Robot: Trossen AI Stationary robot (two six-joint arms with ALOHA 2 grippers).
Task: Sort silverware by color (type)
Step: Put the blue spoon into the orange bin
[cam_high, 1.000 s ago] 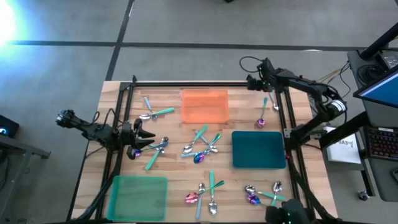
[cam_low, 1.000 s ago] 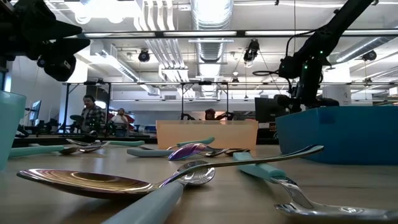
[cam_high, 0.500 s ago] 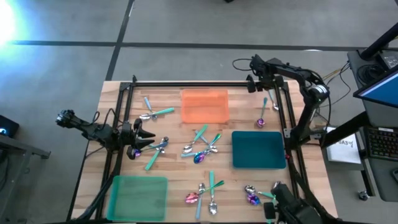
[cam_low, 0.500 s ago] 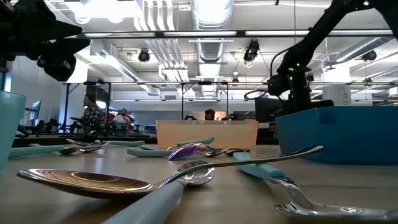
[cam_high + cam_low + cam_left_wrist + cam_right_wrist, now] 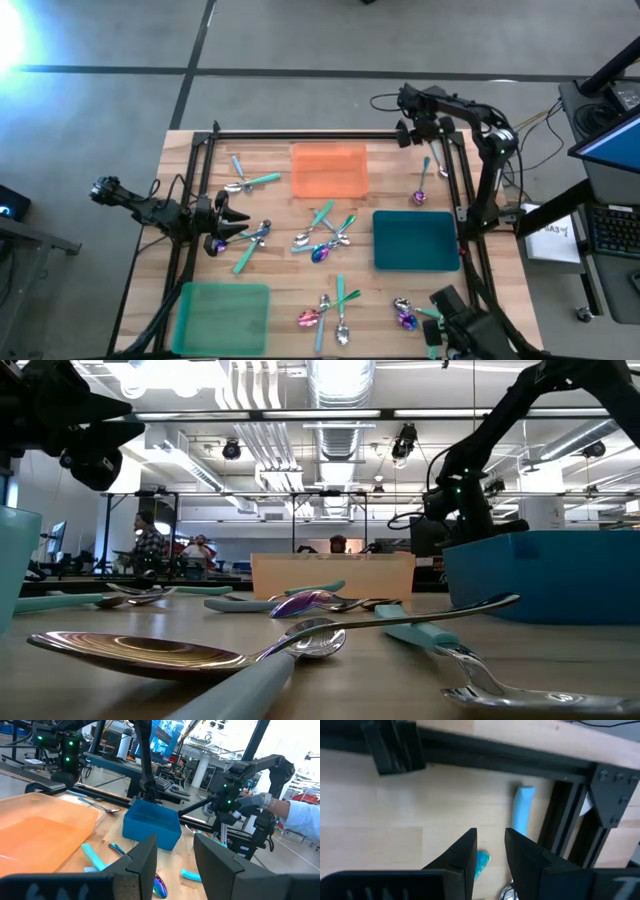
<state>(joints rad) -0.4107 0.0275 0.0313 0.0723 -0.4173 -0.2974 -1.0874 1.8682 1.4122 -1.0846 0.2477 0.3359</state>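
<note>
High view: the wooden table (image 5: 280, 215) carries an orange tray (image 5: 328, 170) at the far middle, a blue tray (image 5: 415, 241) toward the right and a green tray (image 5: 222, 316) at the near left; the silverware lies loose in groups: two pieces (image 5: 248, 182) just left of the orange tray, a cluster (image 5: 324, 236) at the middle between the orange and blue trays, another cluster (image 5: 330, 310) at the near edge, a few (image 5: 415, 313) near the blue tray's near side, and a teal-handled spoon (image 5: 425, 170) with a purple spoon (image 5: 419, 197) by the right frame rail; the left tool (image 5: 222, 222) is held high at the table's left side, just beside a purple spoon (image 5: 216, 244) and a teal-handled piece (image 5: 247, 255); the right tool (image 5: 418, 132) hangs over the far right corner, near the teal-handled spoon; no piece lies in any tray

Low view: a gold spoon (image 5: 150, 651) lies nearest, with teal handles (image 5: 245, 685) around it; the blue tray (image 5: 540, 575) stands to the right

Left wrist view: the left tool (image 5: 175, 865) has its fingers parted with nothing between them; the orange tray (image 5: 40, 827) and blue tray (image 5: 152, 824) lie ahead

Right wrist view: the right tool (image 5: 490, 857) has its fingers parted and empty, above bare wood beside a teal handle (image 5: 522, 810)
</note>
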